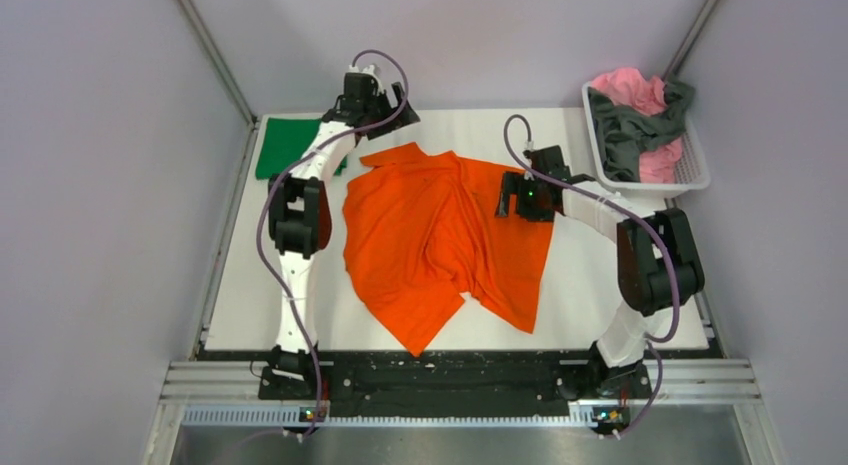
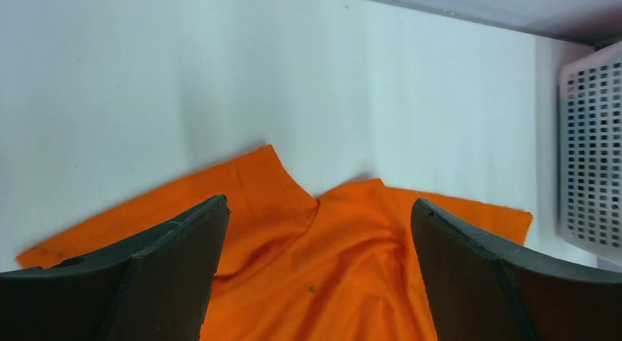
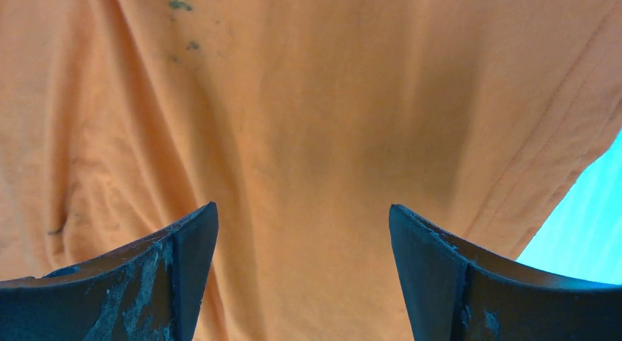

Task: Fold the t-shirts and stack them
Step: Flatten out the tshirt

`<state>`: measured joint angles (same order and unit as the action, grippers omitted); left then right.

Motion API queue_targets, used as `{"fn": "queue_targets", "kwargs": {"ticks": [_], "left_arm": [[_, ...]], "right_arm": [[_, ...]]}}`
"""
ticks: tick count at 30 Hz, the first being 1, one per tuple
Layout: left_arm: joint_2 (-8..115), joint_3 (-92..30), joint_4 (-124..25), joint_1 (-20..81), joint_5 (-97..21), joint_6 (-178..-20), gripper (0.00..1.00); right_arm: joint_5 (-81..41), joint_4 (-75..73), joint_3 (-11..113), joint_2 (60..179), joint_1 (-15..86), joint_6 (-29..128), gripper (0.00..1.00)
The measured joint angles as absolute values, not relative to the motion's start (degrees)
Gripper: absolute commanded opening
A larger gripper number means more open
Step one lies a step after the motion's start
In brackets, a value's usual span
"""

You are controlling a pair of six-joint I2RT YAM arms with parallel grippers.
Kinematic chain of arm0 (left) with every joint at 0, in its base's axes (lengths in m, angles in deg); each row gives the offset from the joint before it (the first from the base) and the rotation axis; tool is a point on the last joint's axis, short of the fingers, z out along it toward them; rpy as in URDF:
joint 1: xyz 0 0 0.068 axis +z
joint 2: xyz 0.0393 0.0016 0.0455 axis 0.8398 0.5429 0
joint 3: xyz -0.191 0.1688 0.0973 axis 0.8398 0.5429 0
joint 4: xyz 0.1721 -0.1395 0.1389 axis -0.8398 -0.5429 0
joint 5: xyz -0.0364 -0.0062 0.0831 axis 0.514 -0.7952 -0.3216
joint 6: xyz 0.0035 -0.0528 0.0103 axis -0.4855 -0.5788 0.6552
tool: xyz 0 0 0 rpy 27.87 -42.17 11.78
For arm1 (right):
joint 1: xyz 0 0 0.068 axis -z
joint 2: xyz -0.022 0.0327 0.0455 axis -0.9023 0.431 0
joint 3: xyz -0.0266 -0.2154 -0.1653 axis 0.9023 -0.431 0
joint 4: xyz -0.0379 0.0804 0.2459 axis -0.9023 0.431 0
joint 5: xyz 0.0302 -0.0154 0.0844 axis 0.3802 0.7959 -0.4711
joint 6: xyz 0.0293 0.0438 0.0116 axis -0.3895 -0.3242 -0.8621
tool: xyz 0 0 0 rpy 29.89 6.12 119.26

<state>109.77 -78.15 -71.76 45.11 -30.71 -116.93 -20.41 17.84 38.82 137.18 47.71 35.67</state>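
The bright orange cloth t-shirt is lying crumpled across the middle of the white tabletop, one half bunched over the other with deep creases running down its centre, so it is not yet folded. The left gripper is hovering over the shirt's upper edge in the upper middle of the top view, jaws spread wide and holding nothing. Its wrist view is looking down on the peaked hem, probably lining up a pinch there. The right gripper is hanging low over the shirt's right part, likewise wide open and empty, cloth filling nearly its whole view. It is likely placed there to take the opposite edge, so both arms can pull the fabric flat.

A flat green cloth t-shirt is resting in the upper left of the table, seemingly starting the stack. In the upper right, a white plastic basket is holding a pink t-shirt and a dark grey t-shirt, both heaped loosely and waiting their turn.
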Motion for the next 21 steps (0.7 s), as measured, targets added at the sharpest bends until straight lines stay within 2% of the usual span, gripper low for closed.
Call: {"fn": "queue_targets", "kwargs": {"ticks": [5, 12, 21], "left_arm": [[118.8, -82.9, -70.6, 44.5, -30.8, -118.5, 0.99], [123.7, -84.4, -69.3, 43.3, -30.7, -120.5, 0.99], [130.3, -93.9, -67.5, 43.0, -32.6, -123.3, 0.99]], "right_arm": [[-19.0, 17.4, 39.3, 138.8, 49.0, 34.5, 0.84], [-18.2, 15.7, 38.8, 138.8, 52.9, 32.3, 0.84], [-17.7, 15.7, 38.1, 138.8, 53.8, 31.4, 0.84]]}}
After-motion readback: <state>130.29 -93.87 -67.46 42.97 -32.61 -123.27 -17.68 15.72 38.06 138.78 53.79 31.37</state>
